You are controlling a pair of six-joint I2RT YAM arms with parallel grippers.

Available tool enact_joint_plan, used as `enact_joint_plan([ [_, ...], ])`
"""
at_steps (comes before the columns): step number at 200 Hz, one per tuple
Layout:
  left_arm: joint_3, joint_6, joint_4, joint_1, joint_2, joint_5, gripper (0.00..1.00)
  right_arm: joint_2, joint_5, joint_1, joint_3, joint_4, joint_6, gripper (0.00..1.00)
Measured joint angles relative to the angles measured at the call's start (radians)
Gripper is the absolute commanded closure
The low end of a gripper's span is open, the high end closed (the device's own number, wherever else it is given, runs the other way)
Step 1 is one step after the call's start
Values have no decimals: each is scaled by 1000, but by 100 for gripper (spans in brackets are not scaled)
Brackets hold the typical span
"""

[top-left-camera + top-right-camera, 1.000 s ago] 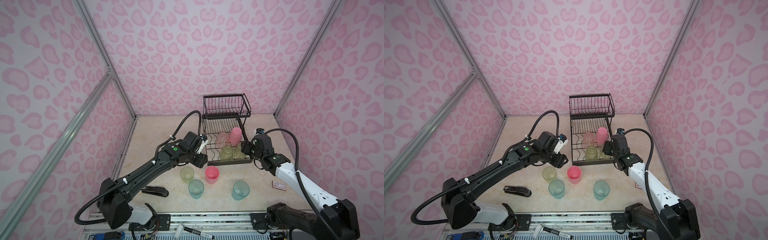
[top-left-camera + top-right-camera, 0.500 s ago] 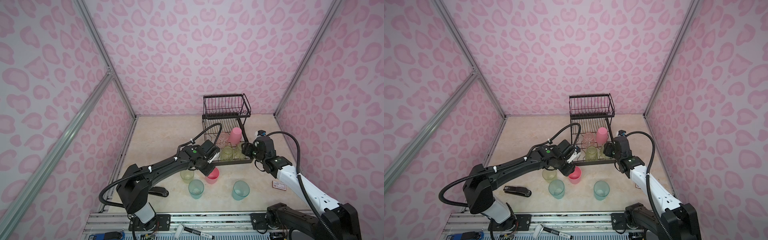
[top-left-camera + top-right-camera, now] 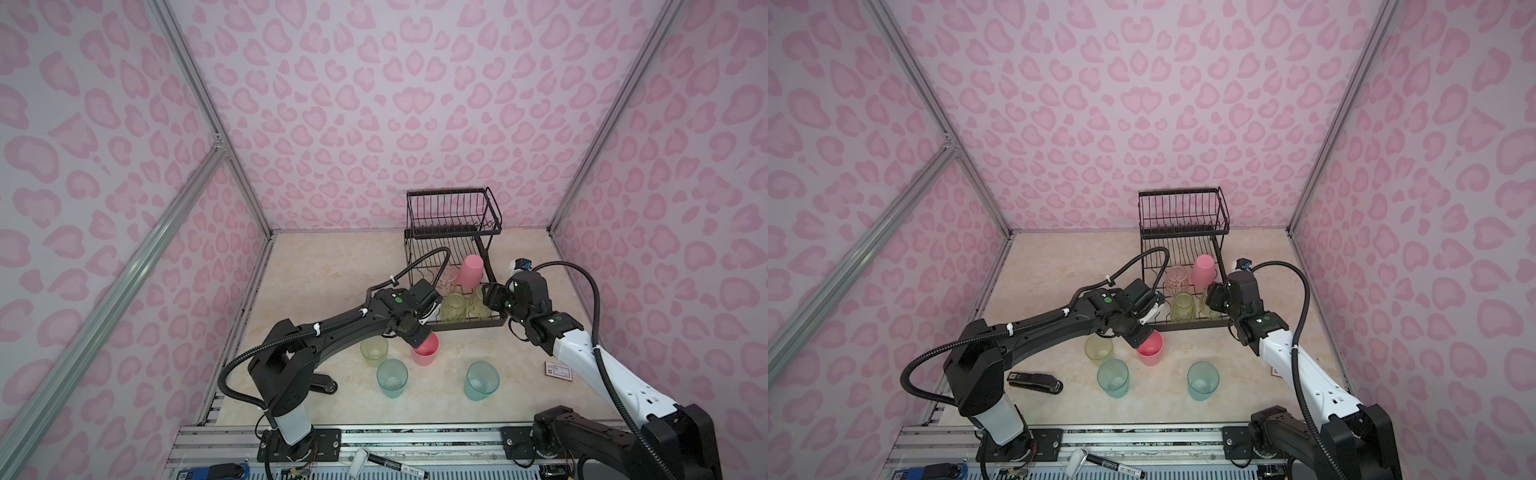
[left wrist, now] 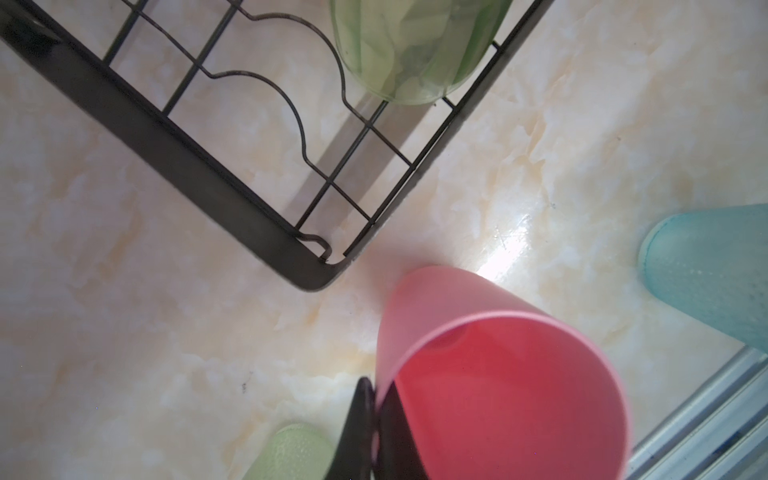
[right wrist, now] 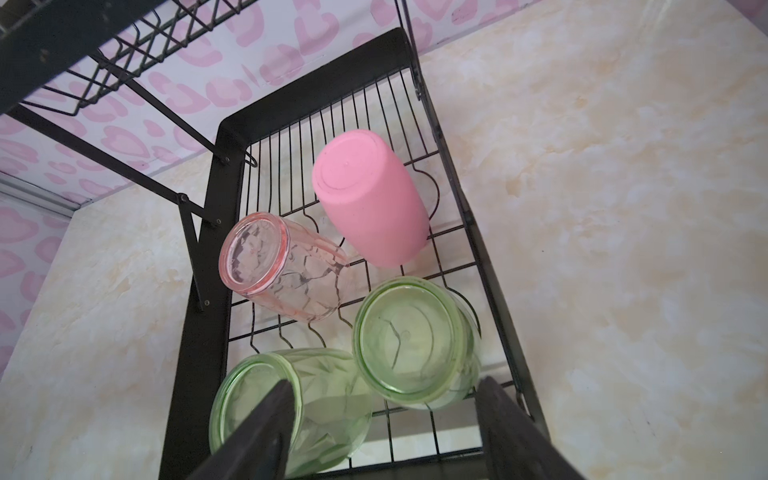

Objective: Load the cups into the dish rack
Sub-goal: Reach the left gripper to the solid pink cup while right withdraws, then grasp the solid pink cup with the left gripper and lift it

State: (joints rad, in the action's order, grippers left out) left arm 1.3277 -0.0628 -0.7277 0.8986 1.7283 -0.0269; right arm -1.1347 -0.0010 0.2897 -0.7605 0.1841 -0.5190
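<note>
**Bench scene with 8 cups and a 2-tier dish rack (image 3: 453, 208).**

The left gripper (image 4: 376, 399) sits at the near left corner of the rack's lower tier. Its jaws are clamped on the rim of a pink cup (image 4: 498, 374), with 1 finger inside the wall and 1 outside. This cup is mouth up on the bench (image 3: 332, 270), just beside the rack's corner but not touching it.

The right gripper (image 5: 386, 382) hangs over the near end of the lower tier. Its jaws are well apart and grip nothing that shows. 1 finger crosses in front of a green cup (image 5: 332, 395); whether it touches the cup cannot be told.

The lower tier carries 4 cups, all bottom up:
- the green cup named above;
- a neighbouring green cup (image 5: 415, 340) just beside it;
- a clear orange-pink cup (image 5: 282, 270) farther back;
- an upturned pink cup (image 5: 370, 208) farther back.

Near the gripped cup, 3 more cups stand mouth up on the bench: a yellow-green cup (image 3: 374, 351) and 2 teal cups (image 3: 392, 376) (image 3: 482, 379). A black stapler (image 3: 1036, 381) lies on the bench near the left arm's base.
</note>
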Motion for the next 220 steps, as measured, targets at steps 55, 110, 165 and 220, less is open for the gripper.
enact_joint_plan([
  [55,29,7,-6,-13,-41,-18,96,-3,8,21,-31,0,19,30],
  [110,35,-2,10,-125,-161,72,96,-3,35,58,-55,0,31,29],
  [165,-52,-108,137,-332,-265,325,96,-29,57,116,-117,0,34,28],
  [220,-151,-318,370,-523,-309,632,96,-111,59,202,-228,-5,46,27],
])
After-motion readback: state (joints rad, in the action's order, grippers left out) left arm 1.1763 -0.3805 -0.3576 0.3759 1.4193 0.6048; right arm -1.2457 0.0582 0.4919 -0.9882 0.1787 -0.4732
